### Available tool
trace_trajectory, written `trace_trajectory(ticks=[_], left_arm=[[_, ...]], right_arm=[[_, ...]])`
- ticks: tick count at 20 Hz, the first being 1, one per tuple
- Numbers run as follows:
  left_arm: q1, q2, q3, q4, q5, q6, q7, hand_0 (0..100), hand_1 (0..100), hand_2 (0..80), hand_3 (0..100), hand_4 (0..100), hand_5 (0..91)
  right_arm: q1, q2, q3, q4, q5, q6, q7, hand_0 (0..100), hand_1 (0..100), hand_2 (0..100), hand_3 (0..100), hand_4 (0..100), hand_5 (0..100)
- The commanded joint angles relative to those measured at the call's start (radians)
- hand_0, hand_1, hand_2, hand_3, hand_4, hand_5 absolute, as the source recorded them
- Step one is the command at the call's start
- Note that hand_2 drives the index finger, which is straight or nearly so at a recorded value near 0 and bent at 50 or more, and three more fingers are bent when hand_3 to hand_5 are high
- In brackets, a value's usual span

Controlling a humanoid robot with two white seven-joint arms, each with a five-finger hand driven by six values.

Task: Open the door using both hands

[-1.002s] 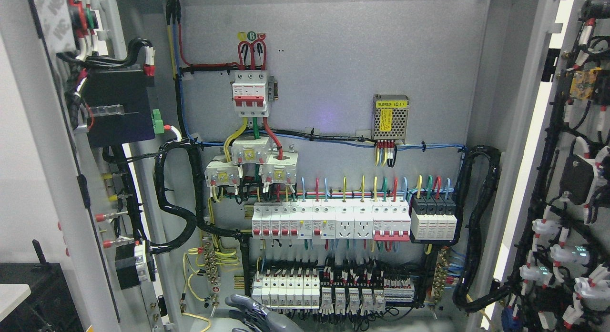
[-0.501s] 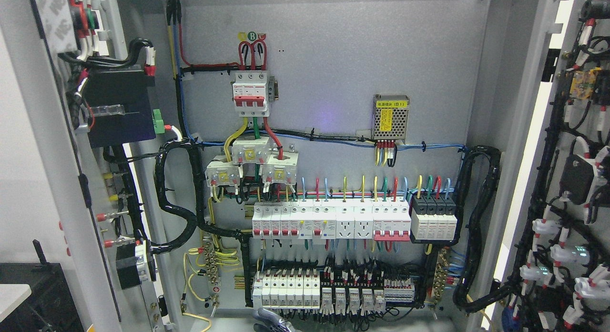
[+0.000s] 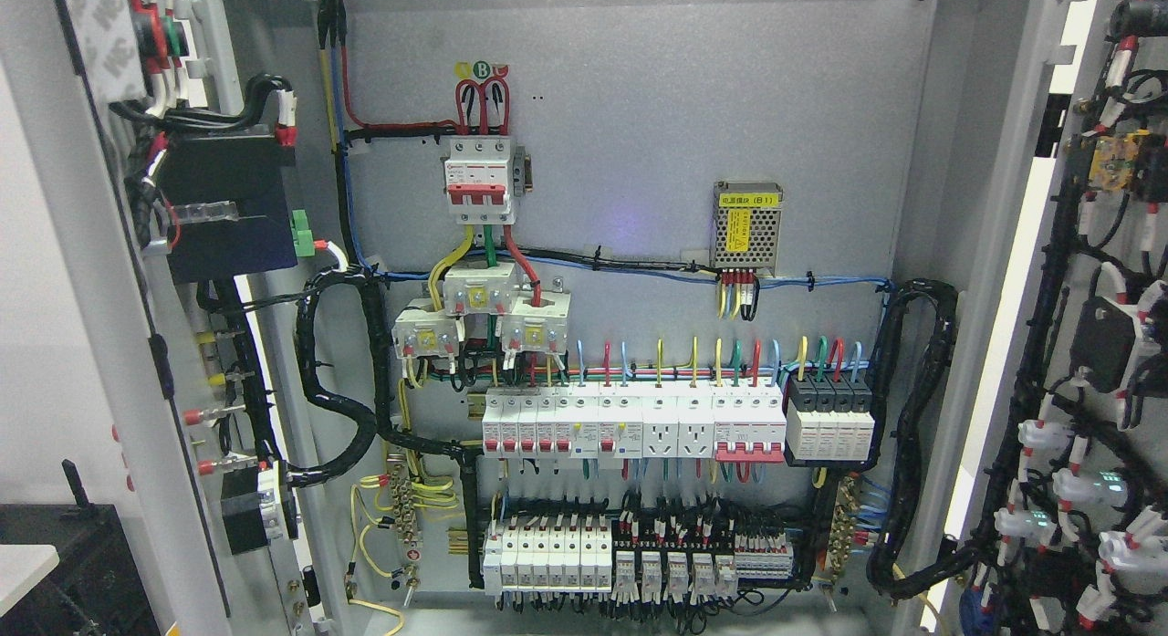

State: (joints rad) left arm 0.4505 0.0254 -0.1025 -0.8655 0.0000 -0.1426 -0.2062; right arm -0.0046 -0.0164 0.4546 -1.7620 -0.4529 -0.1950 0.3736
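Observation:
An electrical cabinet fills the head view with both doors swung wide. The left door (image 3: 100, 344) stands at the picture's left, its inner face carrying a black box and wiring. The right door (image 3: 1095, 344) stands at the right, its inner face covered with black cables and white connectors. Between them the grey back panel (image 3: 684, 116) shows a red breaker (image 3: 476, 180), rows of white breakers (image 3: 634, 422) and a small power supply (image 3: 748, 224). Neither robot hand appears in the picture.
Thick black cable looms (image 3: 912, 435) run down both sides of the cabinet interior. A black object and a white surface edge (image 3: 27, 563) sit at the lower left, outside the left door.
A grey robot hand that showed at the bottom edge, left of the middle, has sunk down and left the picture. The doors and cabinet have not moved.

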Motion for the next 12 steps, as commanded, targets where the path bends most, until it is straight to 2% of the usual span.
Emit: trace_trajectory(ticks=[1, 4, 7, 12], left_arm=[[0.174, 0.113, -0.146, -0.604, -0.011, -0.079, -0.001, 0, 0, 0.0, 0, 0, 0.0], [0.211, 0.114, -0.146, -0.707, -0.021, -0.147, -0.001, 0, 0, 0.0, 0, 0, 0.0], [0.235, 0.116, -0.138, -0.786, -0.029, -0.239, 0.001, 0, 0, 0.0, 0, 0, 0.0], [0.255, 0.114, -0.097, -0.883, -0.026, -0.334, -0.001, 0, 0, 0.0, 0, 0, 0.0]], right_arm=[[0.104, -0.066, -0.048, -0.105, 0.017, -0.064, 0.01, 38, 0, 0, 0, 0, 0], [0.123, -0.094, -0.05, -0.138, 0.017, -0.113, 0.011, 38, 0, 0, 0, 0, 0], [0.161, -0.111, -0.08, -0.187, 0.017, -0.145, 0.011, 38, 0, 0, 0, 0, 0], [0.186, -0.157, -0.122, -0.226, 0.017, -0.28, 0.011, 38, 0, 0, 0, 0, 0]])
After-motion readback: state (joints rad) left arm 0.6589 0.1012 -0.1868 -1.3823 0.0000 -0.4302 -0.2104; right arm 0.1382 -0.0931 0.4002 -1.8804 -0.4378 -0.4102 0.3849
